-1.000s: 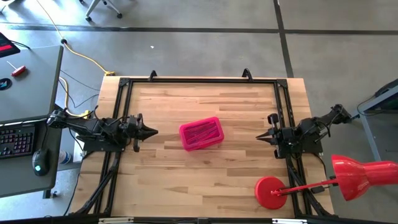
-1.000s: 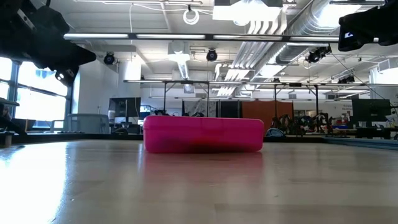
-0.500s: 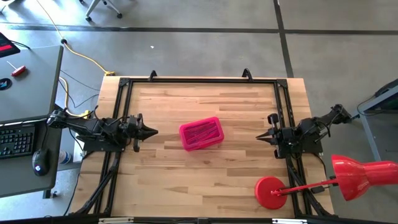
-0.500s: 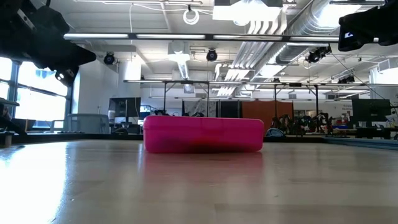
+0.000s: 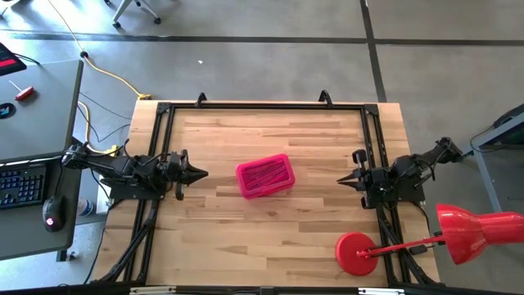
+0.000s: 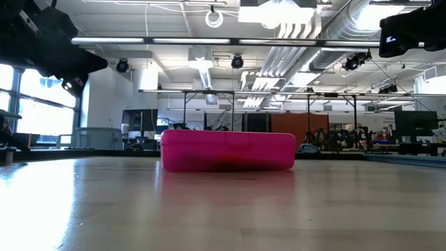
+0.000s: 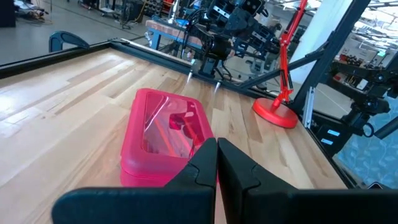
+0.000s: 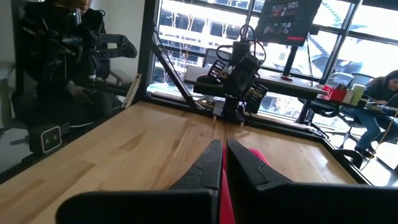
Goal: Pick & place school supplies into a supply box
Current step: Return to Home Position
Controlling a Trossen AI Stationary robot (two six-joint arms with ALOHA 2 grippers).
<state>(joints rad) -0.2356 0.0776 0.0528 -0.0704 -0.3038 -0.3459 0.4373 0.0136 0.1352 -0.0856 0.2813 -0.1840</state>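
The pink supply box (image 5: pixel 265 176) lies shut near the table's middle, resting on its flat bottom; it also shows in the low view (image 6: pixel 228 150) and the left wrist view (image 7: pixel 163 137). Through its translucent lid I see thin dark and red shapes inside; no loose pencils, pens or scissors show on the table. My left gripper (image 5: pixel 205 173) hovers shut by the table's left edge, pointing at the box (image 7: pixel 217 155). My right gripper (image 5: pixel 341 181) hovers shut by the right edge, also pointing toward the box (image 8: pixel 223 155), which its fingers mostly hide in the right wrist view.
A red lamp stands with its round base (image 5: pixel 357 252) on the table's near right corner, its shade (image 5: pixel 479 232) beyond the edge. A black frame (image 5: pixel 262 105) runs along the table's far and side edges. A desk with a keyboard (image 5: pixel 23 185) stands left of the table.
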